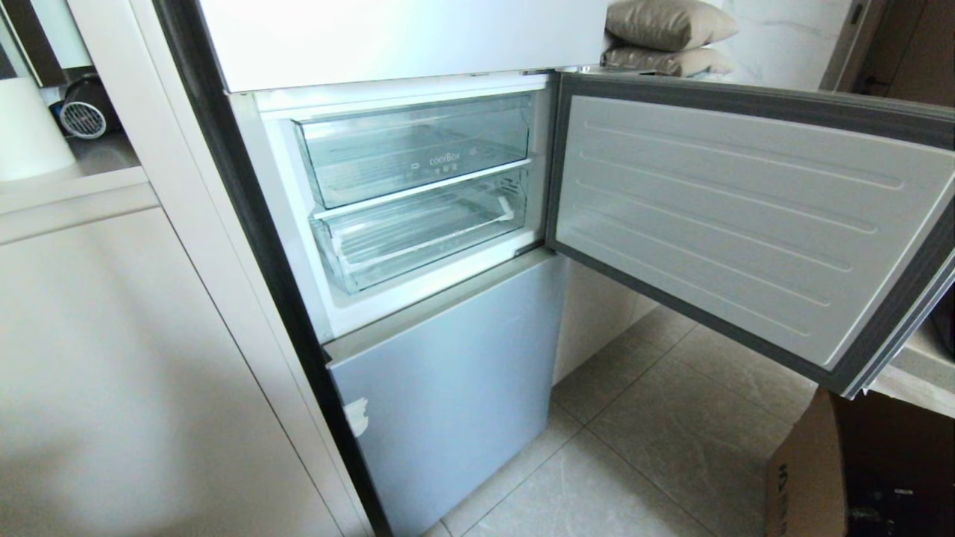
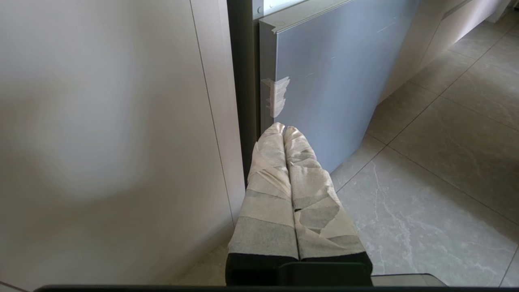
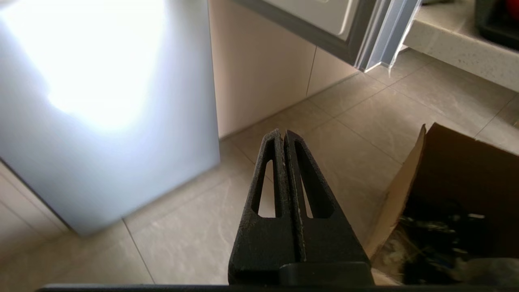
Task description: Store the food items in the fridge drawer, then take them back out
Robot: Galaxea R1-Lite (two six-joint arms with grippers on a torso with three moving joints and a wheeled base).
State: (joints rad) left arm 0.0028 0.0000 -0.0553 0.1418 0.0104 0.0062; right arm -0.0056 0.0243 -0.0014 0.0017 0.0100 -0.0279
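Observation:
The fridge's middle compartment stands open in the head view. The fridge drawer is the lower clear one with a plain front; it sits inside the compartment and looks empty. Above it is a clear bin with lettering. No food items show in the fridge. A sliver of red shows in a dark tray on the counter, too little to identify. My left gripper, its fingers wrapped in tape, is shut and empty, low beside the grey lower fridge door. My right gripper is shut and empty above the floor tiles. Neither arm is in the head view.
The open fridge door swings out to the right. A cardboard box stands on the floor beside my right gripper. A pale cabinet wall stands left of the fridge.

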